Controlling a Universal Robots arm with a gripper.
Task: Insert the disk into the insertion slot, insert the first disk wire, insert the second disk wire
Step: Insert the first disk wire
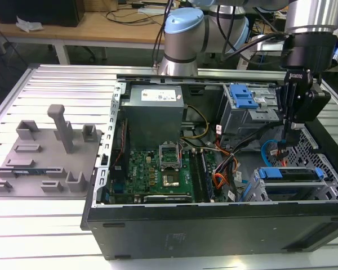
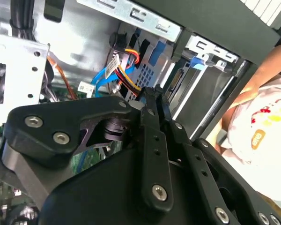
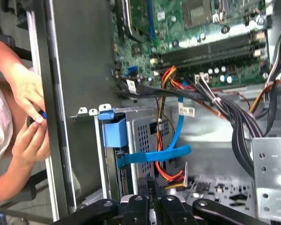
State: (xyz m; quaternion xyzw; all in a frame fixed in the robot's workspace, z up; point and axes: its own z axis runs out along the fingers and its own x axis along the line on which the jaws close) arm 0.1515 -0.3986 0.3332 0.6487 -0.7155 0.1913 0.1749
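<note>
Gripper [image 2: 154, 93] of black metal pinches the orange-and-black wire bundle [image 3: 171, 177], its plug hidden from us. Grey perforated cage [image 1: 315, 149] half hides the blue-framed disk [image 1: 287, 173].

Exterior view: high, set back, looking down over the whole open computer case [image 1: 214, 236], my arm [image 1: 183, 34] behind it. Both wrist views ride on me, close up, looking along my gripper [image 2: 152, 93] into the case; both share the first disk wire [image 3: 173, 176], the second disk wire [image 3: 180, 122] and the insertion slot [image 3: 143, 131]
</note>
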